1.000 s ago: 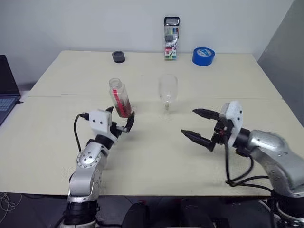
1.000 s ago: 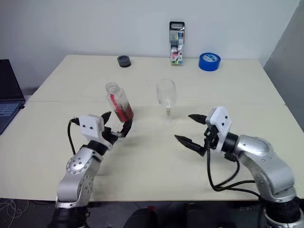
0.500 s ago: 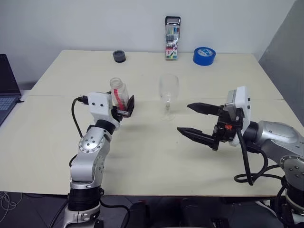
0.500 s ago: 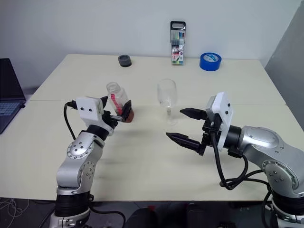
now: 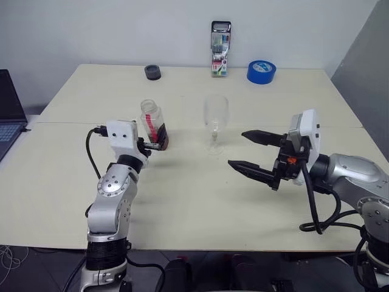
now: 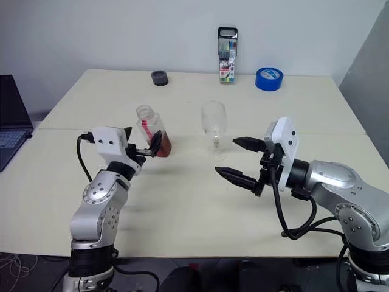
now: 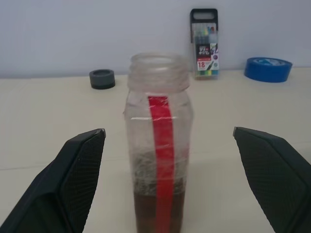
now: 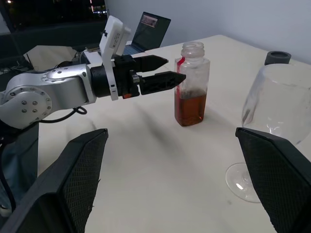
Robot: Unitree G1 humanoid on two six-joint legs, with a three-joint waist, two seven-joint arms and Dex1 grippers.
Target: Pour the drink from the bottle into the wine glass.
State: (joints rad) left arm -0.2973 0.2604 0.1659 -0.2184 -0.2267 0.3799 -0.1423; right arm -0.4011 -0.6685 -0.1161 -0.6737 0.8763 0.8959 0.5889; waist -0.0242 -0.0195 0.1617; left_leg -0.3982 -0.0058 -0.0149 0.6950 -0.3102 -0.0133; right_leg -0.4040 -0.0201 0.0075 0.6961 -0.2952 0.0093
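The bottle [image 5: 154, 125] stands upright and uncapped on the table, with a red label strip and amber-brown drink [image 7: 158, 213] in its lower part. My left gripper [image 5: 154, 144] is open, its fingertips just short of the bottle and clear of it. To the right of the bottle stands the wine glass [image 5: 215, 121], with nothing in it. Right of the glass, my right gripper [image 5: 237, 148] hovers open above the table, pointing toward the glass and bottle [image 8: 193, 82]. The right wrist view also shows the left gripper [image 8: 163, 73] beside the bottle.
At the table's far edge sit a small black round thing [image 5: 152, 72], a pack of markers [image 5: 219, 48] standing upright and a blue tape roll [image 5: 260, 71]. A laptop [image 5: 9, 109] lies off the table's left side. A seam [image 5: 292, 126] crosses the table behind the glass.
My left gripper has risen slightly, still open. The right gripper has lifted slightly. Bottle and glass have stayed put.
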